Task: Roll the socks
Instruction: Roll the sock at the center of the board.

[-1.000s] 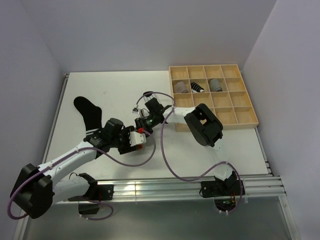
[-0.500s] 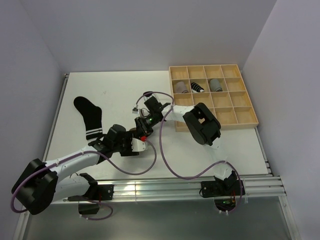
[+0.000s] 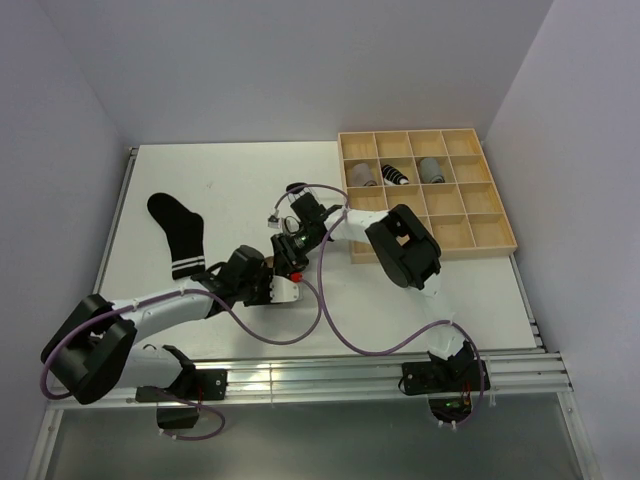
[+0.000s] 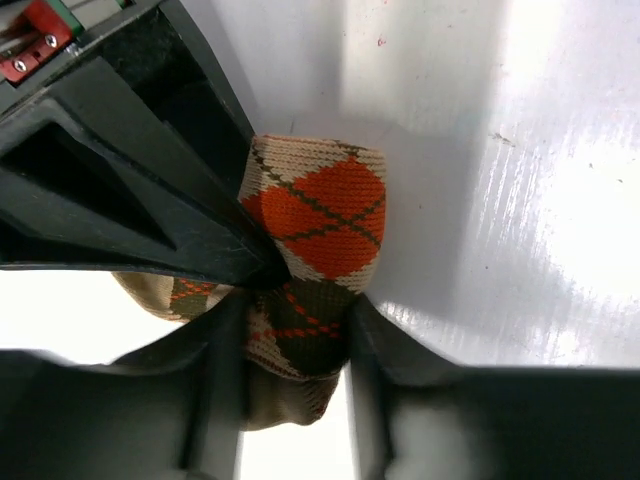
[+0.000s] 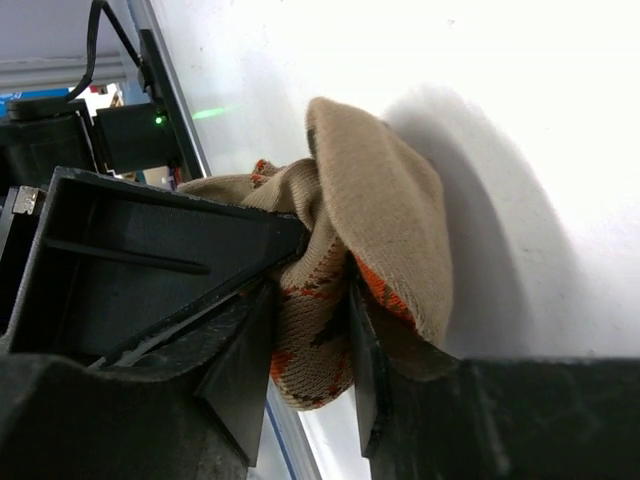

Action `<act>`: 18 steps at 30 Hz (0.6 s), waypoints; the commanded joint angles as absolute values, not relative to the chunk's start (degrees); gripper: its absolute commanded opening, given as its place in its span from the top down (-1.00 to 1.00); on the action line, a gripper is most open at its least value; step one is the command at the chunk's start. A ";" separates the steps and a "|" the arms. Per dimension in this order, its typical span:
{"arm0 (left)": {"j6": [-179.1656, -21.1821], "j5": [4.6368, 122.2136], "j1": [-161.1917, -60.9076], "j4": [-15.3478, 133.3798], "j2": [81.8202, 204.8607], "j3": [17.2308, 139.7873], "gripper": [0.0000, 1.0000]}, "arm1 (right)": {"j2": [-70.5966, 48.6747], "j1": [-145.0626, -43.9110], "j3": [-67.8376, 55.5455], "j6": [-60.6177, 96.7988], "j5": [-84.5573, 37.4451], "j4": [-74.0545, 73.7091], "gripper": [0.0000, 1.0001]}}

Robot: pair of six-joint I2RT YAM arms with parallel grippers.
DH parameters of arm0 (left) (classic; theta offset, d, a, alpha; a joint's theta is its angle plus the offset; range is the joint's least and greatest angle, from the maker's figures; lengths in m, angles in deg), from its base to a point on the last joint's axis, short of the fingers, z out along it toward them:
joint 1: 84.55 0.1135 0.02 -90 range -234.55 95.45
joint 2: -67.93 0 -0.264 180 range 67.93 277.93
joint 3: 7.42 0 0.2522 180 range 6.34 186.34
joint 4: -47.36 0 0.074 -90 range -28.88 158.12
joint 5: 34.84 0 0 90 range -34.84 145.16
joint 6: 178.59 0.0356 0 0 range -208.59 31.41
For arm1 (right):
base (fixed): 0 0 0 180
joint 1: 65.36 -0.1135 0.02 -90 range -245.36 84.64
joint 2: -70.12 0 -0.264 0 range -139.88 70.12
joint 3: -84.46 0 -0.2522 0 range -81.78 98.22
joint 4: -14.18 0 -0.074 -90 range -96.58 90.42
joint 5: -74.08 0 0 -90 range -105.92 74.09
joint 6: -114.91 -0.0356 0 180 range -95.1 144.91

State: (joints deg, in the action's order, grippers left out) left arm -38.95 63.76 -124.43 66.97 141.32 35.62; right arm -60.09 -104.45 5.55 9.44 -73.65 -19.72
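Observation:
A tan, orange and brown argyle sock (image 4: 320,225) is bunched up between both grippers; it also shows in the right wrist view (image 5: 375,230). My left gripper (image 4: 297,345) is shut on its lower fold. My right gripper (image 5: 312,345) is loosening on the same sock from the other side. In the top view the two grippers meet near the table's middle (image 3: 283,272), and the sock is mostly hidden there. A black sock (image 3: 180,228) with white stripes at the cuff lies flat at the left.
A wooden grid tray (image 3: 470,232) stands at the back right, with three rolled socks (image 3: 398,173) in its second row. Purple cables (image 3: 330,310) loop over the table near the front. Metal rails run along the near edge.
My left gripper has moved nearer the table, closing up against the right gripper. The right gripper has shifted only slightly.

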 commanded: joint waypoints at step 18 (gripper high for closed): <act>-41.22 81.17 -118.22 87.92 149.50 45.98 0.93 | -40.54 -101.40 -17.44 2.59 -48.80 -3.01 -0.29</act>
State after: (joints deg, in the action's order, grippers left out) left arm -41.26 75.92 -120.17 78.22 148.68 46.17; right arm -44.03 -102.79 -14.60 3.76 -58.90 -6.01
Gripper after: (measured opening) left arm 0.290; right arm 0.643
